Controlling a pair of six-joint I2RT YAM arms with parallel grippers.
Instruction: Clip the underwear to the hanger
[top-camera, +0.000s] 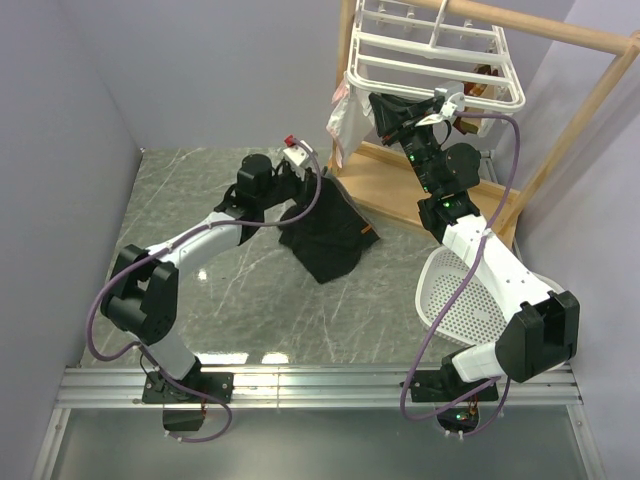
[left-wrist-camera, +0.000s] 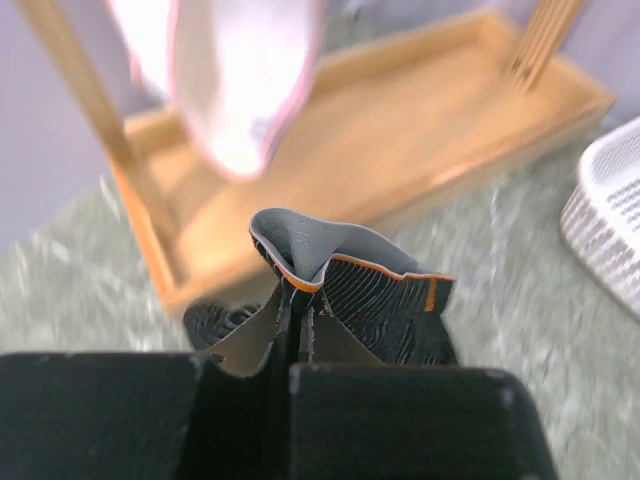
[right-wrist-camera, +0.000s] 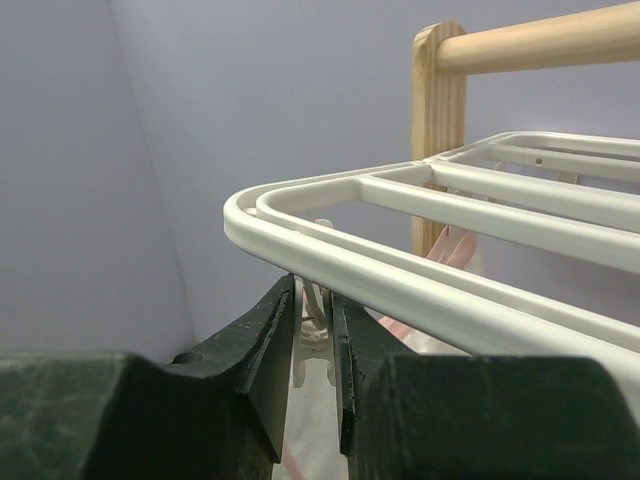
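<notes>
The underwear (top-camera: 325, 235) is black fabric with thin orange trim. My left gripper (top-camera: 300, 182) is shut on its top edge and holds it up, its lower part draped on the marble table. In the left wrist view the fabric (left-wrist-camera: 385, 300) bunches out from between my closed fingers. The white hanger (top-camera: 430, 55) hangs from a wooden frame at the back. My right gripper (top-camera: 385, 110) is up under the hanger's near left corner. In the right wrist view it (right-wrist-camera: 314, 330) is shut on a small white clip (right-wrist-camera: 316, 335) hanging below the hanger's bars (right-wrist-camera: 420, 290).
A wooden frame with a tray base (top-camera: 420, 195) stands at the back right. A whitish pouch with pink edging (top-camera: 343, 120) hangs from the hanger's left side. A white perforated basket (top-camera: 470, 290) lies at the right by my right arm. Grey walls enclose the left and back.
</notes>
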